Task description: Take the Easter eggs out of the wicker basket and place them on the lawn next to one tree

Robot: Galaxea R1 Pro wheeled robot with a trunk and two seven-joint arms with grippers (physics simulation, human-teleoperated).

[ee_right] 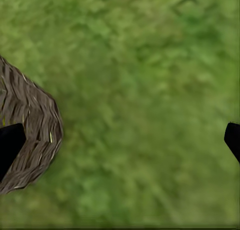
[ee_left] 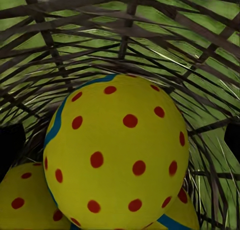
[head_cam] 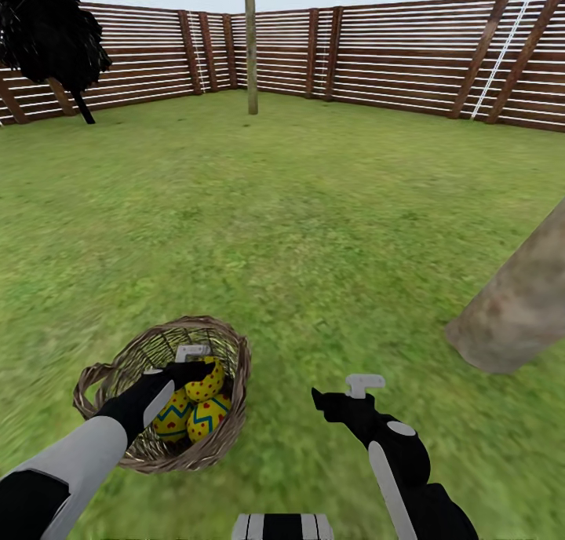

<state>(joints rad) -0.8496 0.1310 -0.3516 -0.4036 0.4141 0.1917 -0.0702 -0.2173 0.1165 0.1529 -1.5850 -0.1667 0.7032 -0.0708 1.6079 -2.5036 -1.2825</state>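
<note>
**Wicker still full, no egg out**

Wicker basket (head_cam: pixel 161 403) on the lawn (head_cam: pixel 314 234) holds all three Easter eggs (head_cam: pixel 196 403); none placed yet. Left gripper (head_cam: pixel 184 367) is inside it, jaws apart around the top egg (ee_left: pixel 117 155). Right gripper (head_cam: pixel 339 391) hangs open, empty, beside the basket. Tree (head_cam: pixel 522 304) stands further right.
</note>
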